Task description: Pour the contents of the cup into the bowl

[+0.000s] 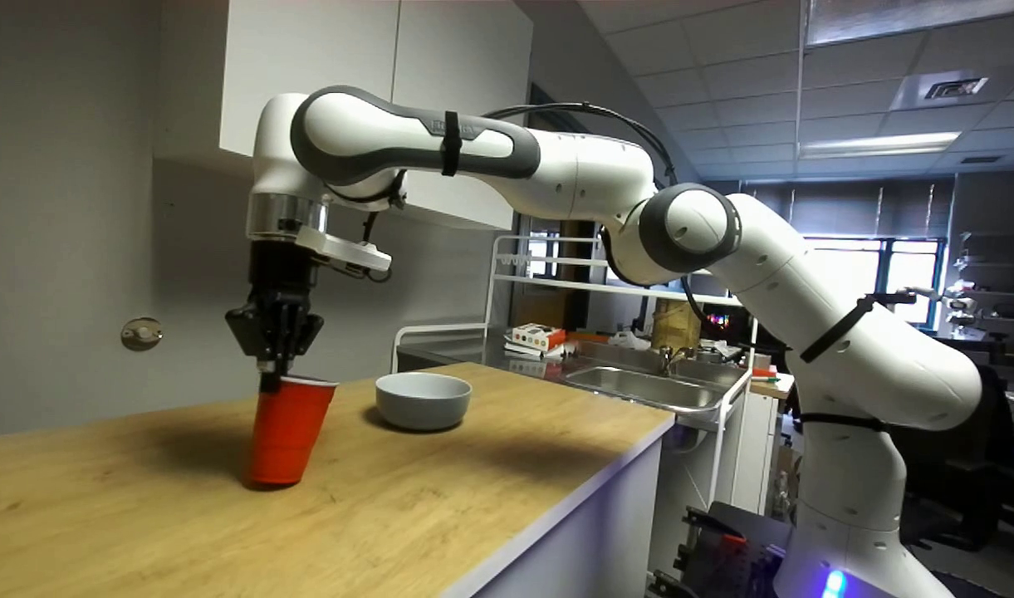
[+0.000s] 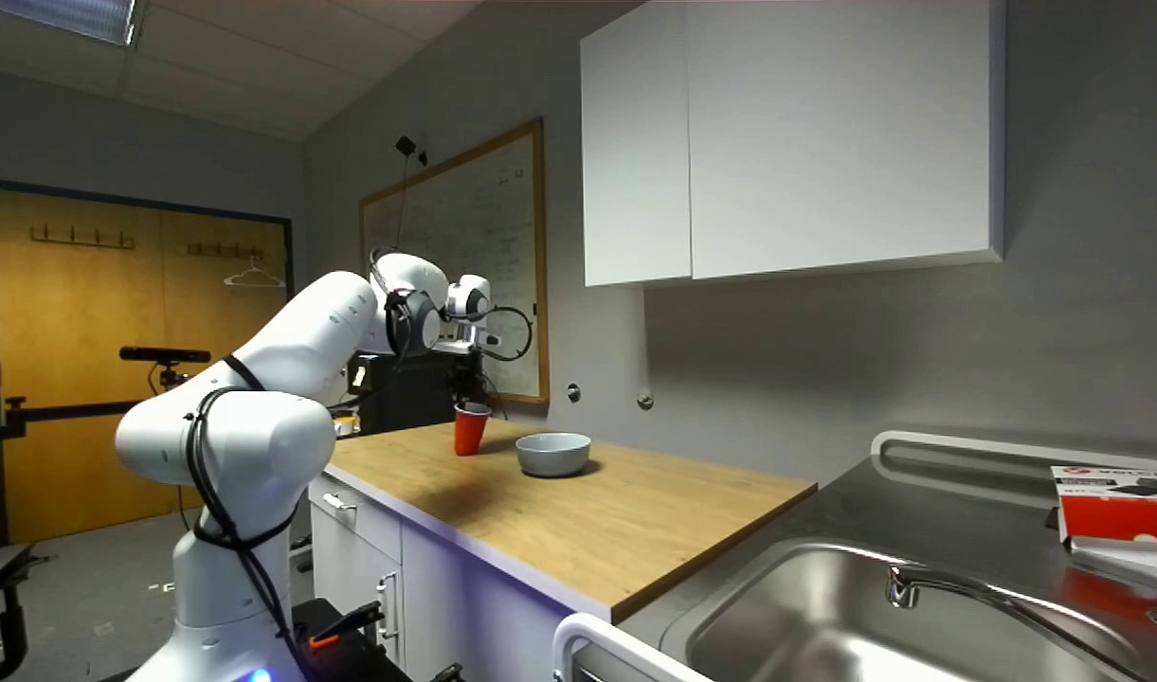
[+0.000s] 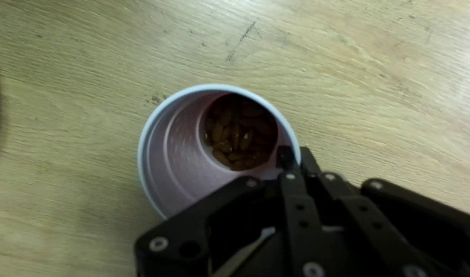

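The red cup (image 1: 289,436) is on or just above the wooden counter, slightly tilted; I cannot tell if its base touches. It also shows in an exterior view (image 2: 470,432). In the wrist view its pale inside (image 3: 181,154) shows, with brown almond-like pieces (image 3: 238,132) at the bottom. My gripper (image 1: 271,380) points down and is shut on the cup's rim, one fingertip inside and one outside the wall, as the wrist view (image 3: 299,159) shows. The grey bowl (image 1: 423,403) stands upright beside the cup, apart from it; it also shows in an exterior view (image 2: 553,457).
The wooden counter (image 1: 507,465) runs along a grey wall, with a white wall cabinet (image 1: 465,91) above. A metal sink (image 2: 824,606) with a faucet (image 2: 1004,606) and a white rail (image 2: 625,654) lie past the counter's end. A dark edge shows at the wrist view's left.
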Action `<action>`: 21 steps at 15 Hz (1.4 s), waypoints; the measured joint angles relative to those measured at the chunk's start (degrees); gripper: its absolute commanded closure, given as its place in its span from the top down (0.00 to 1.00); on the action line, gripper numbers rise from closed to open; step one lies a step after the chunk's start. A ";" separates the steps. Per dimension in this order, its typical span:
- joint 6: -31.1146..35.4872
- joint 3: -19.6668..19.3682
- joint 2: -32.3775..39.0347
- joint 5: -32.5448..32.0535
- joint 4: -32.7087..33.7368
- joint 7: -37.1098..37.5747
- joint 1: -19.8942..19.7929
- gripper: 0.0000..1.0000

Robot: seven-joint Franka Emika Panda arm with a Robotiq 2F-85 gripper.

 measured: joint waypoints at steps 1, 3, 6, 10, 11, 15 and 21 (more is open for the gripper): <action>0.03 0.00 0.00 0.00 0.04 0.16 -0.06 0.03; 0.10 0.00 0.00 0.00 0.14 0.47 -0.14 0.03; 0.66 0.00 -0.06 0.00 0.68 1.02 -0.20 0.03; 2.89 -0.02 -1.68 0.00 0.87 2.20 -1.05 0.02; 3.42 -0.05 -2.33 0.00 0.87 2.51 -1.43 0.02; 5.66 -0.11 -5.18 0.00 0.44 3.13 -3.35 0.02; 11.37 0.03 -10.97 2.82 -6.25 2.72 -8.31 0.02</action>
